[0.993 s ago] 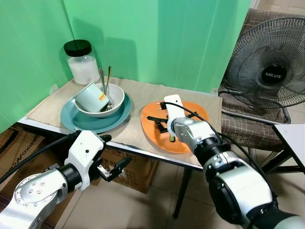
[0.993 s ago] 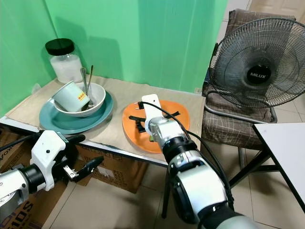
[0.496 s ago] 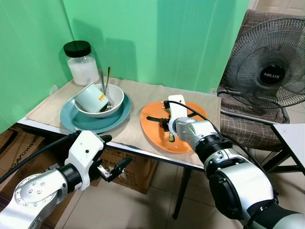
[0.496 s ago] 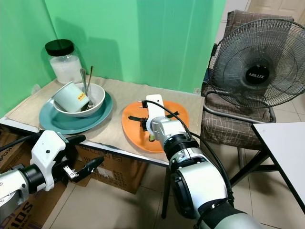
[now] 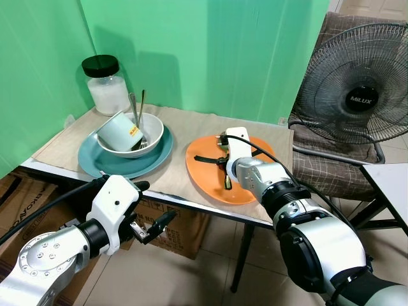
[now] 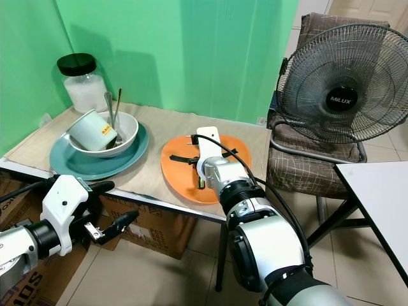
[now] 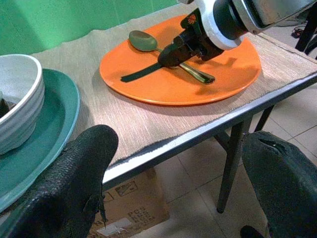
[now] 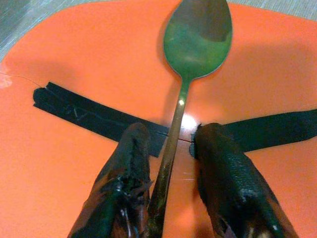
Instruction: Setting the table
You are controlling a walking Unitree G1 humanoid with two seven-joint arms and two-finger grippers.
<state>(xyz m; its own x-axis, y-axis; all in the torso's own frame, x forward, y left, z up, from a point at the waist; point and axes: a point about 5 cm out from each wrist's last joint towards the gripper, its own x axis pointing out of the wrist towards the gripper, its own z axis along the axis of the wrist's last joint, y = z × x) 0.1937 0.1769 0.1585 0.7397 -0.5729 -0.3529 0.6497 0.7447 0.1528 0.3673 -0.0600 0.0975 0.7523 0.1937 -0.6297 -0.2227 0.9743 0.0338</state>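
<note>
Spoon (image 8: pixel 185 94) lying on the orange plate (image 5: pixel 210 185), its bowl beyond a strip of black tape (image 8: pixel 89 119) and its handle pinched between the two black fingers of the right gripper (image 8: pixel 171 148), which reaches across the cloth-covered table (image 5: pixel 178 178). Left gripper (image 5: pixel 155 224) hanging in front of the table's front edge, fingers spread and holding nothing. On the table's left side, a teal plate (image 5: pixel 95 162) carries a white bowl (image 5: pixel 153 124) containing a tilted cup (image 5: pixel 119 132) and cutlery; a jar (image 5: pixel 105 83) stands behind. A fan (image 5: pixel 360 89) stands at right.
</note>
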